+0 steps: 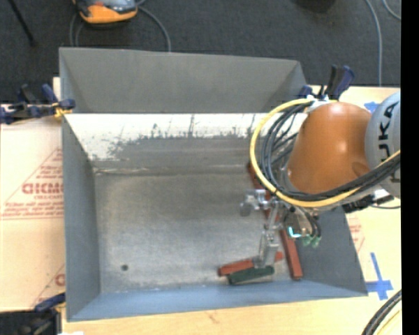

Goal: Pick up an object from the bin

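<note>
**Claw low at the bin's near right, over a green piece**

Arm (377, 152) reached in from the right. Its orange cover (328, 149) and a loop of cables (264, 152) hung over the bin's right side and hid the floor beneath them.

Claw (269, 255) pointed down below the cover, close to the floor and near the front wall. From this angle I could not tell whether it was open or closed. I saw nothing held in it.

Bin (80, 208): grey metal with sloped walls. Most of the floor was bare. The few loose things all lay in the near right part.

- Green piece (253, 276): dark, long and narrow, lying flat almost parallel to the front wall. Its right end sat just under the claw's tip. I could not make out whether the two touched.
- Red strip (232, 269): thin and flat, along the far edge of the green piece and touching or overlapping it. Its left end stuck out past the green piece.
- Red bar (292, 259): lay at a slant just right of the claw, running from under the wrist down toward the front wall. It was close to the green piece's right end, but I saw no contact.
- Dark speck (123, 267): on the floor at near left, well apart from the rest.
</note>
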Controlling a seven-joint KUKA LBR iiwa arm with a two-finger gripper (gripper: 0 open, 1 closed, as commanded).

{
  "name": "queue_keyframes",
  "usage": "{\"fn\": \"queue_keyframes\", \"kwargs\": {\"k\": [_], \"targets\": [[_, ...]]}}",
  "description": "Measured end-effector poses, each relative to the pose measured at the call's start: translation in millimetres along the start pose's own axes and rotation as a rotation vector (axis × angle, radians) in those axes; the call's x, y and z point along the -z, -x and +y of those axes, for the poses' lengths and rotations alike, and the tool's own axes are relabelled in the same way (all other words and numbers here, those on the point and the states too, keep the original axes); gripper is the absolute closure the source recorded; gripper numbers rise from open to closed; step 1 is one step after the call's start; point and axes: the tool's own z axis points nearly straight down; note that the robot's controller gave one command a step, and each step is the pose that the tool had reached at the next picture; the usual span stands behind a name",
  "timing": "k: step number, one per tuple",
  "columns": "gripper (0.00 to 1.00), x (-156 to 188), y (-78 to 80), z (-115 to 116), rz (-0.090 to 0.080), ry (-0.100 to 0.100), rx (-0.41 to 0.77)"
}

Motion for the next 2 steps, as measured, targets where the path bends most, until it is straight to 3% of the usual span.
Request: {"fn": "queue_keyframes", "kwargs": {"k": [1, 2], "targets": [[0.00, 3.8, 1.7, -0.1, -0.008, -0.001, 0.001], [0.00, -45.6, 3.5, -14.2, -0.016, -0.001, 0.042]]}}
